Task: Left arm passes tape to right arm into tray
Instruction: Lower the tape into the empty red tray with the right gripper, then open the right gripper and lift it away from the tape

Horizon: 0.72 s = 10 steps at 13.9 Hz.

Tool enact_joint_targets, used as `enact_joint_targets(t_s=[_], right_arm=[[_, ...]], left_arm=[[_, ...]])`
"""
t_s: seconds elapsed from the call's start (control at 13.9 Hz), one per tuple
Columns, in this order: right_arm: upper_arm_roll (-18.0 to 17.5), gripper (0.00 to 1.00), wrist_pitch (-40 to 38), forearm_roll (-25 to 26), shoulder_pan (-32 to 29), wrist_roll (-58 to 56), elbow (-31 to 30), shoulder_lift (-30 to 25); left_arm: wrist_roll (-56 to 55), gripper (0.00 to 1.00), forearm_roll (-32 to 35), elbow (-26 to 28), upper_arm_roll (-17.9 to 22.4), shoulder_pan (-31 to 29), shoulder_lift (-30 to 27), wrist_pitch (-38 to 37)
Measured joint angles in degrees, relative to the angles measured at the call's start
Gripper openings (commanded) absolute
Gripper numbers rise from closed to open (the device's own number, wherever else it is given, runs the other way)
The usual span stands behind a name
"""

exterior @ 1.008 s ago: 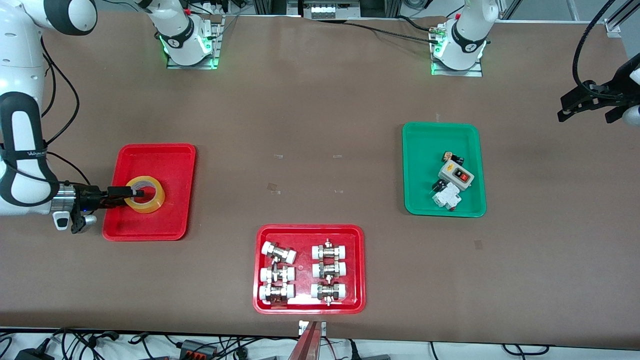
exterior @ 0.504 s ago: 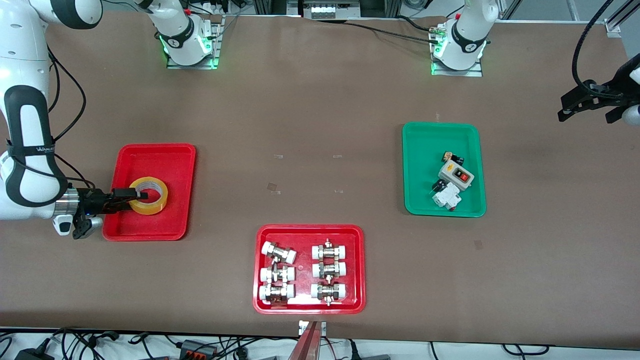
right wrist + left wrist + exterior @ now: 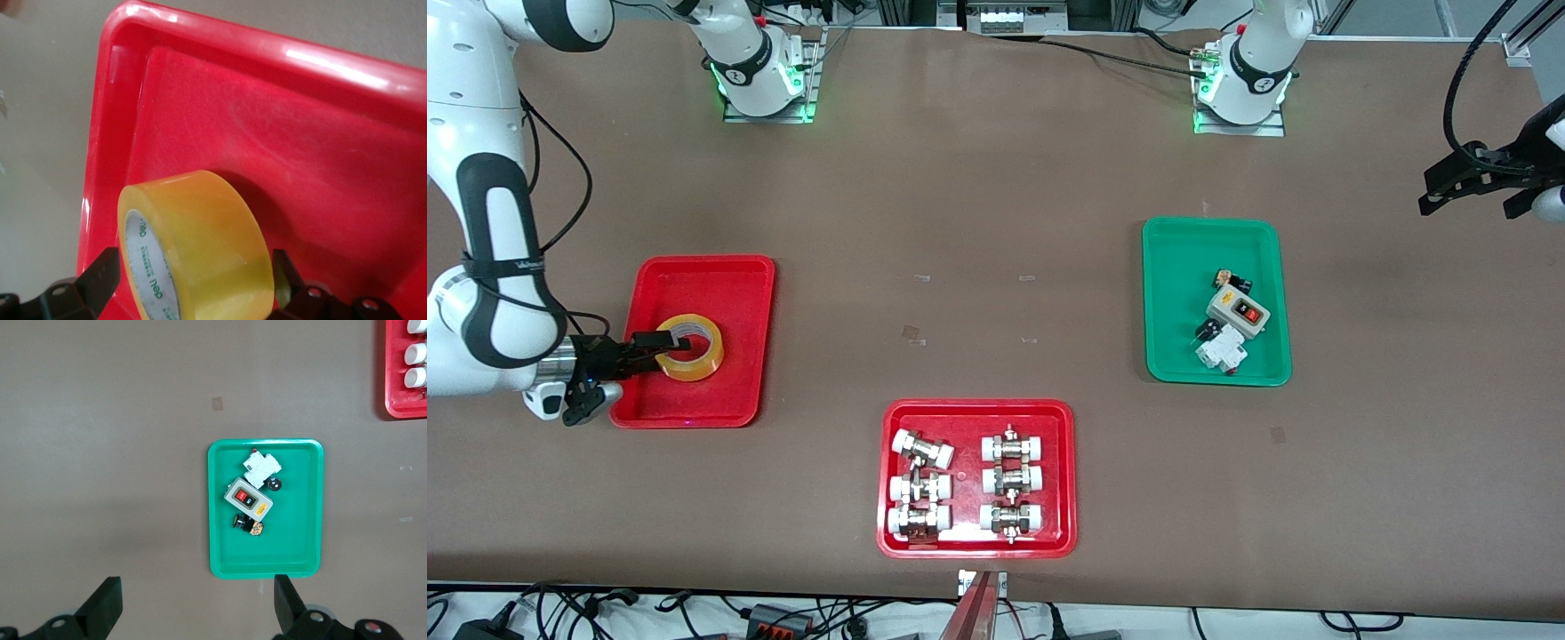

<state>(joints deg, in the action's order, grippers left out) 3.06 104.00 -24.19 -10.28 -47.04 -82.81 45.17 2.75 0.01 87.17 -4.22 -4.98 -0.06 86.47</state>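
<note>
Right hand [image 3: 665, 348] open at the tape [image 3: 687, 346] over the tray [image 3: 738, 284]; left hand [image 3: 1472, 182] spread, holding nothing.

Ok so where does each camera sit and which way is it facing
Front view: high across the table, facing both bases; shows the right arm with its gripper at the tape in the red tray, and the left gripper.
Left wrist view: high up, looking down on the green tray; own fingertips show.
Right wrist view: close over the tape; own fingertips show.
Front and left wrist views share the green tray.
</note>
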Motion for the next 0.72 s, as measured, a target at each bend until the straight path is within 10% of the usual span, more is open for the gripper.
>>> enact_joint_targets(t_s=[0.72], right_arm=[[-0.06, 1.00, 2.62, 8.48, 2.88, -0.39, 0.58, -2.49]], left_arm=[[0.04, 1.00, 0.00, 0.00, 0.00, 0.00, 0.00, -0.04]])
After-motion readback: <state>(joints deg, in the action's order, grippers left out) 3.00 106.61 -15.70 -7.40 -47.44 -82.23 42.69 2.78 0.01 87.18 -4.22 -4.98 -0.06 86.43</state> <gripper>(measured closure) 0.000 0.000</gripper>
